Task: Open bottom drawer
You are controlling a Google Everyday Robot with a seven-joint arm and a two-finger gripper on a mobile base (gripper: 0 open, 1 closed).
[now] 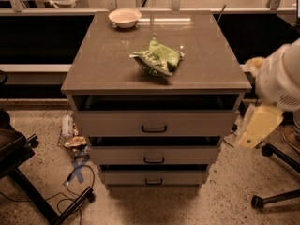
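The grey-beige cabinet (154, 69) has three drawers stacked in its front. The bottom drawer (126, 177) is the slimmest front, just above the floor, with a small black bar handle (153, 182) at its centre. A dark gap shows above its front. My gripper (256, 127) hangs from the white arm (283, 78) at the right of the cabinet, level with the top and middle drawers. It is apart from the cabinet and well above and to the right of the bottom drawer's handle.
A green crumpled bag (157, 57) and a white bowl (124, 18) lie on the cabinet top. A black chair base (28, 177) and cables (75, 182) are on the floor at left. Another chair base with castors (276, 172) is at right. Small clutter (70, 135) sits by the cabinet's left foot.
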